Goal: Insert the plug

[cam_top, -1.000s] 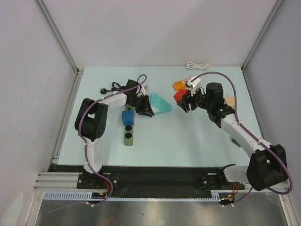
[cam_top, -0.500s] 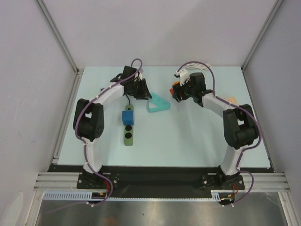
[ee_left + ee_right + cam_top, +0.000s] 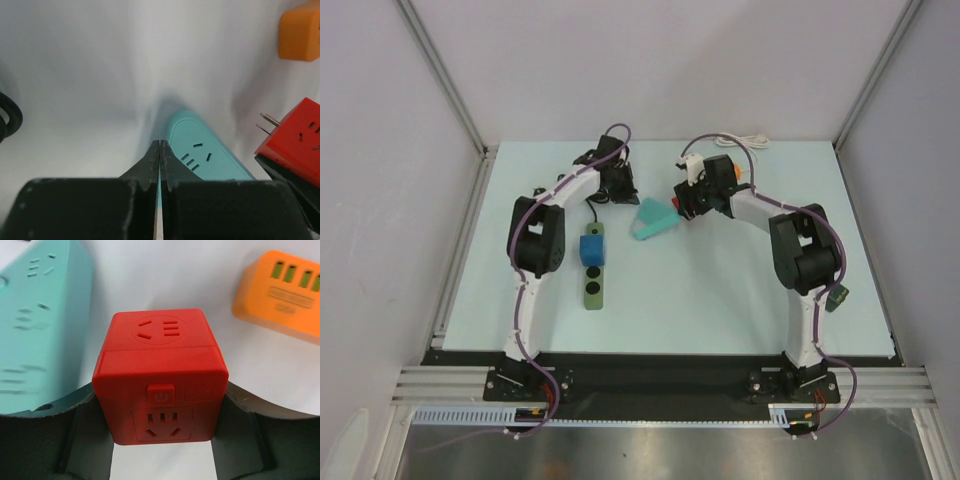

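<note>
- Left gripper (image 3: pixel 159 155): we find its two fingers pressed tip to tip with nothing between them. It hangs over one rounded end of the teal power strip (image 3: pixel 200 157), whose slots face up.
- Right gripper (image 3: pixel 160 432): clamped on the red socket cube (image 3: pixel 160 365) by two opposite sides. The cube's metal prongs point toward the teal power strip but stand apart from it.
- Plug: we see a thin black cord, looped on the counter. We cannot make out a plug head on it.
- Orange power strip (image 3: pixel 285 290): on the counter beyond the cube, not touching it. Its white cord (image 3: pixel 745 140) lies at the far edge.
- Blue block (image 3: pixel 592 249): sits on the far end of a green bar (image 3: pixel 592 287), nearer the arm bases than either gripper.
</note>
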